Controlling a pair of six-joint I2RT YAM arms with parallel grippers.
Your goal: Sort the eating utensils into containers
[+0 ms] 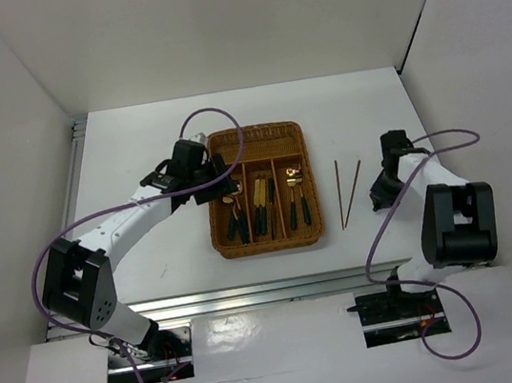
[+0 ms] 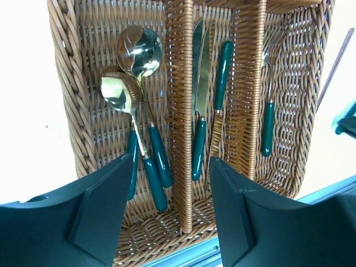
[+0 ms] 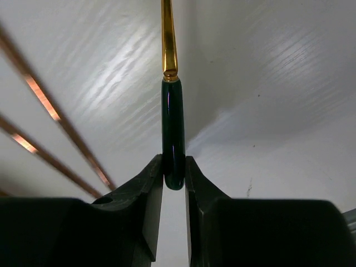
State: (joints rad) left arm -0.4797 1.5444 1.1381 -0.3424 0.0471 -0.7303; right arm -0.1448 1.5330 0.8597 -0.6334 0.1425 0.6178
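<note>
The brown wicker tray (image 1: 313,234) lies mid-table. In the left wrist view its left slot holds gold spoons (image 2: 119,94) on green handles, the middle slot knives (image 2: 202,61), and the right slot a fork (image 2: 268,119). My left gripper (image 2: 169,206) is open and empty, hovering over the far part of the spoon slot; the top view shows it (image 1: 219,180) at the tray's left side. My right gripper (image 3: 173,178) is shut on the dark green handle of a gold-shafted utensil (image 3: 172,122), whose head is out of view. Two tan chopsticks (image 1: 339,194) lie on the table right of the tray, left of the right gripper (image 1: 380,194).
The chopsticks (image 3: 61,125) run diagonally on the white table just left of the held utensil. Purple cables (image 1: 215,113) loop over both arms. White walls enclose the table on three sides. A metal rail (image 1: 280,289) runs along the near edge.
</note>
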